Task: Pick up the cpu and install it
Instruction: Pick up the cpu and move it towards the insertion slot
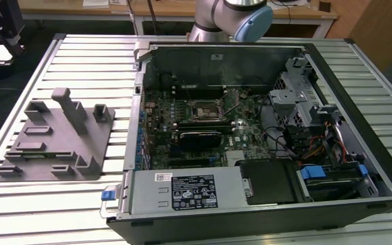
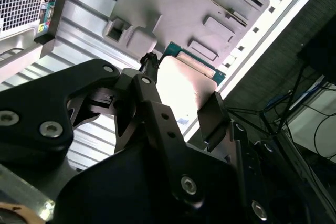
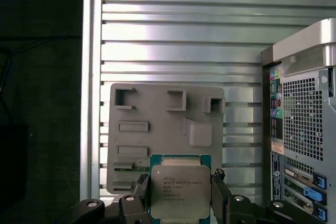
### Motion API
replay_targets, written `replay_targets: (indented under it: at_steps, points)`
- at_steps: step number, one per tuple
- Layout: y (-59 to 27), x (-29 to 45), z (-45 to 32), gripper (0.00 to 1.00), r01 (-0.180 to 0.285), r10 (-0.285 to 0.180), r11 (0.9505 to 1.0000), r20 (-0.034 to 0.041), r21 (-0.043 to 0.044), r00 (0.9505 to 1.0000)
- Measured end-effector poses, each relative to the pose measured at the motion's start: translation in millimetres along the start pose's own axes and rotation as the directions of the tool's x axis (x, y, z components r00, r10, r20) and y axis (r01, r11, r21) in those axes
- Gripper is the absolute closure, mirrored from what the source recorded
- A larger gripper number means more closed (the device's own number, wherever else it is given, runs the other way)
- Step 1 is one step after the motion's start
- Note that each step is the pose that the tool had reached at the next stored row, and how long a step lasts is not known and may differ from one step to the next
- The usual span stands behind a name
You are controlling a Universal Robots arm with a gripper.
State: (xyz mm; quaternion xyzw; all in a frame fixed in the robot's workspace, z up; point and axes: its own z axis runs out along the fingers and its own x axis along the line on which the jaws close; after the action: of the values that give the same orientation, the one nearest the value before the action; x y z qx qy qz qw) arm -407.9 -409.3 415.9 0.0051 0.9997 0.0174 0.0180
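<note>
So, table [image 1: 59,204]: big silver slats that hold up the grey fixture [image 1: 53,148] and all the rest.
Computer case [image 1: 380,153]: open and lying just beside the grey fixture, on the exterior view's right of it.
Arm [image 1: 230,15]: its gripper is at the far left of the exterior view, on the grey fixture's side of the computer case.
Grey fixture: a flat block with little pockets and tall posts. The posts could catch anything that dips low.
Gripper [image 3: 180,195]: pinched tight on the cpu [image 3: 181,190], one finger on each of two opposite sides. It has nothing else in it.
Cpu: in the gripper, shiny top facing the first wrist view. I think it is lifted clear of the grey fixture.
Doing it well: keep it flat, pinch only the edges, and squeeze softly so it cannot slip or tip.
Socket [image 1: 203,108]: a square frame deep in the computer case, far from the grey fixture.
In the way: the case wall nearest the grey fixture, then a black module [image 1: 199,137] and loose cables [image 1: 318,143] farther from the grey fixture.
</note>
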Motion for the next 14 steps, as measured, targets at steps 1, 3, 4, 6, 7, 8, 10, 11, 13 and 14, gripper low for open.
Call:
replay_targets:
  at_steps: [1,3,4,6,7,8,10,11,13,14]
  points:
    - [0.0,-1.4,0.1,0.45,0.000,0.000,1.0000,0.0001,0.0000,1.0000]
    - [0.1,-4.1,0.2,0.45,0.000,0.000,1.0000,0.0000,0.0000,1.0000]
    - [0.1,-5.6,0.2,0.45,0.000,0.000,1.0000,0.0001,0.0000,1.0000]
    - [0.2,-8.6,0.3,0.45,0.000,0.000,1.0000,0.0000,0.0000,1.0000]
    - [0.2,-10.1,0.4,0.45,0.000,0.000,1.0000,0.0000,0.0000,1.0000]
    - [0.3,-11.7,0.4,0.45,0.000,0.000,1.0000,0.0000,0.0000,1.0000]
    - [0.3,-15.0,0.5,0.45,0.000,0.000,1.0000,0.0000,0.0000,1.0000]
    - [0.3,-16.6,0.6,0.45,0.000,0.000,1.0000,0.0001,0.0000,1.0000]
    - [0.4,-19.8,0.8,0.45,0.000,0.000,1.0000,0.0001,0.0000,1.0000]
    - [0.4,-21.4,0.8,0.45,0.000,0.000,1.0000,0.0000,0.0000,1.0000]
